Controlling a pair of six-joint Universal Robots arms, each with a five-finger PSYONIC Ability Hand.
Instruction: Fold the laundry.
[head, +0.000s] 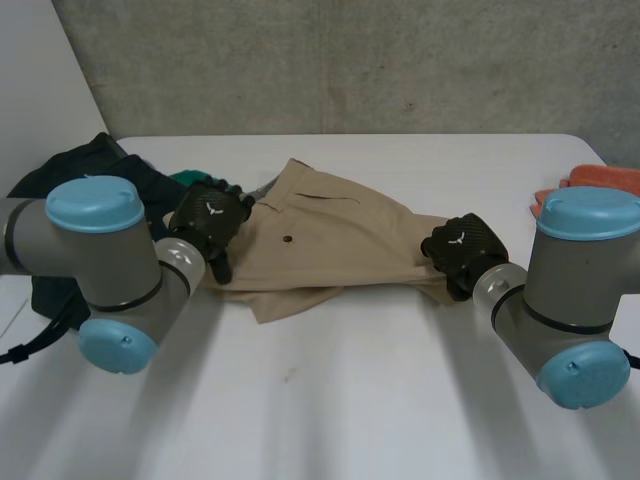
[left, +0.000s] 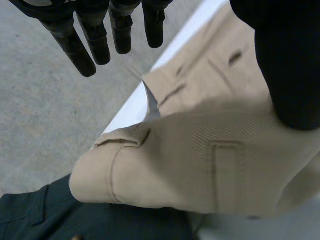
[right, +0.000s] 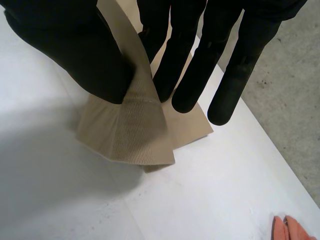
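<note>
Beige trousers (head: 330, 240) lie across the middle of the white table (head: 350, 400), waist toward my left arm and leg ends toward my right. My left hand (head: 207, 222) hovers at the waistband, fingers (left: 95, 40) straight and spread above the folded waist (left: 200, 165), holding nothing. My right hand (head: 462, 248) is at the leg end. In the right wrist view, its thumb and fingers (right: 185, 50) pinch a raised fold of the beige hem (right: 130, 135), which is lifted off the table.
A dark green garment (head: 60, 180) is heaped at the table's left, right beside the trouser waist (left: 40, 215). A bit of teal cloth (head: 185, 178) shows behind my left hand. Orange cloth (head: 600, 180) lies at the right edge (right: 292, 230).
</note>
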